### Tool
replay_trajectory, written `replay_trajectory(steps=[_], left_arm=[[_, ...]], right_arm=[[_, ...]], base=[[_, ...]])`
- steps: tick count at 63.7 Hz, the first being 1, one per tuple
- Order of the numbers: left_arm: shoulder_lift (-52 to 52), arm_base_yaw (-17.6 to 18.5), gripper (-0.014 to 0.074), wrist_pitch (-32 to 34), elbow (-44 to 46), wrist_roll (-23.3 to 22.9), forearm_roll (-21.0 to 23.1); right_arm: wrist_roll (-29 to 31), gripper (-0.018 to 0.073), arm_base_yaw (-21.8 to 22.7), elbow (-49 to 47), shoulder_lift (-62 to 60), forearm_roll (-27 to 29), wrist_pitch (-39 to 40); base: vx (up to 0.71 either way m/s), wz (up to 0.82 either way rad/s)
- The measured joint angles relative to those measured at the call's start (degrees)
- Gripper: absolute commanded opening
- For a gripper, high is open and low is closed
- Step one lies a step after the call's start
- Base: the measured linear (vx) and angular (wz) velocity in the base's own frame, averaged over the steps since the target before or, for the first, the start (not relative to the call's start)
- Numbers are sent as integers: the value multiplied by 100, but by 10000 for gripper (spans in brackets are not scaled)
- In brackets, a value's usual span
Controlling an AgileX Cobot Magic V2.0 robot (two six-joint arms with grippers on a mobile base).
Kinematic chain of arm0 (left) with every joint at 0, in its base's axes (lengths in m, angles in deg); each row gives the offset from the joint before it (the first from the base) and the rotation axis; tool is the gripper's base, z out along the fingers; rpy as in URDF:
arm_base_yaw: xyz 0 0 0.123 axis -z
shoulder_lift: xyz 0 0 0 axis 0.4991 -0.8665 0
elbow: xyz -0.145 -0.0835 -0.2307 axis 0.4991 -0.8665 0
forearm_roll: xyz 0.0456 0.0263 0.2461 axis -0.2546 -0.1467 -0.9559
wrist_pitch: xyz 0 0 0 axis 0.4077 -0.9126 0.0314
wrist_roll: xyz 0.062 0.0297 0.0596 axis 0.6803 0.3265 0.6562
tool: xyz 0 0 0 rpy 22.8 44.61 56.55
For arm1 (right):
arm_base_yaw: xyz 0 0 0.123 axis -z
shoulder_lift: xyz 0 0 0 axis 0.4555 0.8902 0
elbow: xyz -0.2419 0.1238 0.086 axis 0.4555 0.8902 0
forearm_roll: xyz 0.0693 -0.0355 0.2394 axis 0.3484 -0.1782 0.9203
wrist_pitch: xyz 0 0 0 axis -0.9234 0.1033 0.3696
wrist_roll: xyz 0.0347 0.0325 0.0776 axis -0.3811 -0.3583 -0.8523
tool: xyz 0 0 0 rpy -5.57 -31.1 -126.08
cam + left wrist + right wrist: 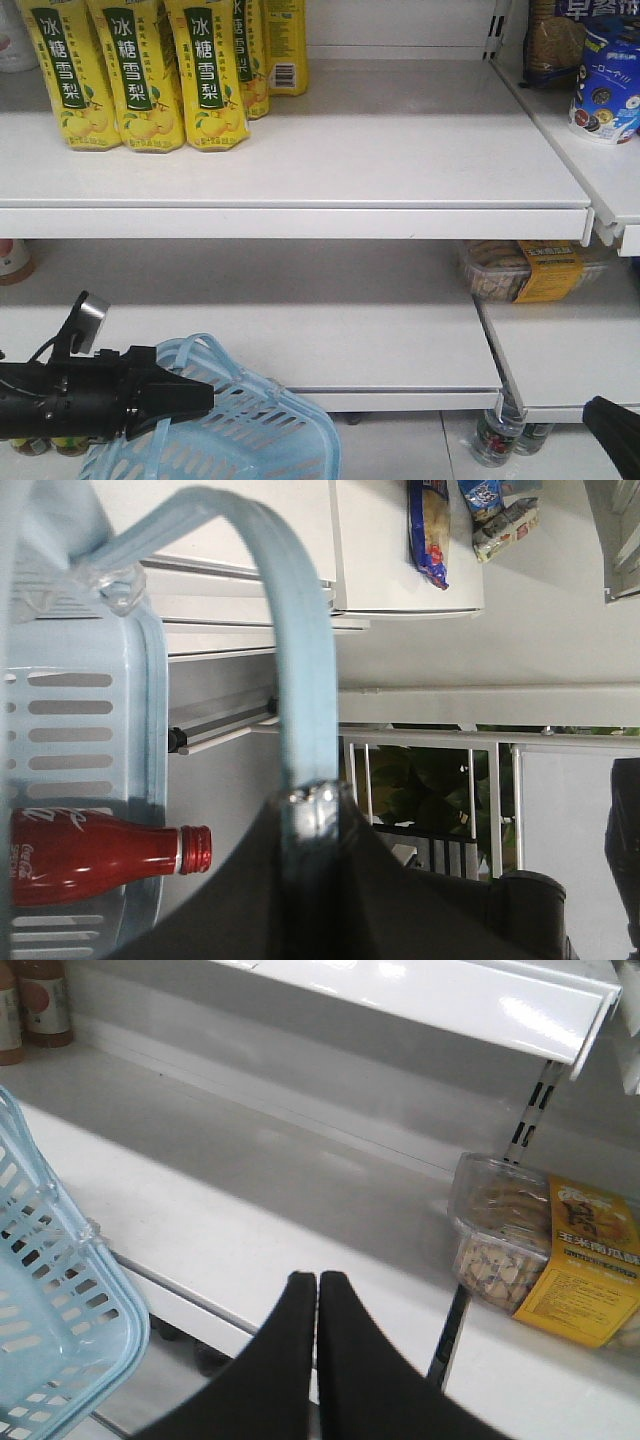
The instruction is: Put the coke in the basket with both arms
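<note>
Gripping basket handle (300, 730), left gripper (312, 810) clamped on it.
Lay below and left of it: coke (95, 858) inside basket (85, 700); right gripper (317, 1290) pinched together, apart.

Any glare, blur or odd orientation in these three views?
Front view: sharp on the yellow bottles, even light, no glare. Left wrist view: rotated sideways; handle and left tool fill the frame up close, soft; coke readable. Right wrist view: bright highlights on the upper shelf edge; right tool dark and featureless; snack box slightly soft.
</note>
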Motion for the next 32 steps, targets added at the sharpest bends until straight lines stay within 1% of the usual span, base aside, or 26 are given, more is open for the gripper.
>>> replay_trajectory(steps=[32], left_arm=[[0, 4, -6, -5, 0, 0, 0]], right_arm=[[0, -9, 0, 0, 0, 0, 5]], base=[[0, 0]])
